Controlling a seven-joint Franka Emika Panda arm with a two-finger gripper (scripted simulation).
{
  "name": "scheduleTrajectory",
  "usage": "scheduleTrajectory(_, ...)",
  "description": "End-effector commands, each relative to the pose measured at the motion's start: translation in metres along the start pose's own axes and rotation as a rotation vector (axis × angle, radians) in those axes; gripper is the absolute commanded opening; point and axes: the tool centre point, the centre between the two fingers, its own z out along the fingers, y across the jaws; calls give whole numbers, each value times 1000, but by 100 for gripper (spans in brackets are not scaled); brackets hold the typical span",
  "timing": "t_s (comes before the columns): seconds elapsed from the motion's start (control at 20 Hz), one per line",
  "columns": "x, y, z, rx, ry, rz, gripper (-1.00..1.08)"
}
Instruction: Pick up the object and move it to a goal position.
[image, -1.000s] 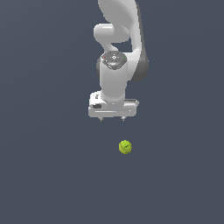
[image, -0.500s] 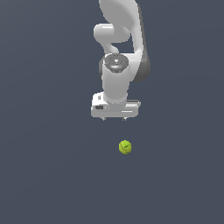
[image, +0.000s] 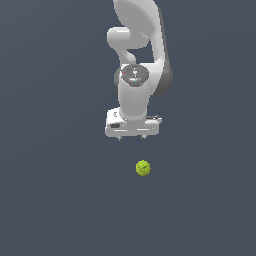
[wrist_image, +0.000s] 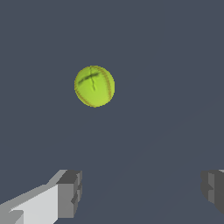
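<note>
Ball free, gripper above it with jaws wide.
Your yellow-green ball (image: 143, 168) lies on the dark grey floor (image: 55, 190), untouched; the white gripper (image: 131, 137) hangs well apart from it, both fingers (wrist_image: 70, 193) spread, nothing between.

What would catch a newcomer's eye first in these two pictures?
The small yellow-green ball stands out, the only spot of colour on the plain dark grey floor, with faint darker seams showing in the wrist view. Next comes the big white arm reaching down from the top of the exterior view. Its gripper is apart from the ball, fingers spread wide with nothing between them.
</note>
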Motion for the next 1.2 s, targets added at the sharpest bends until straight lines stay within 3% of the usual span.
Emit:
scheduleTrajectory(0.0,5,-2,3,-2,1,-33,100)
scheduleTrajectory(1.15,80,-44,58,-9,30,-579,100)
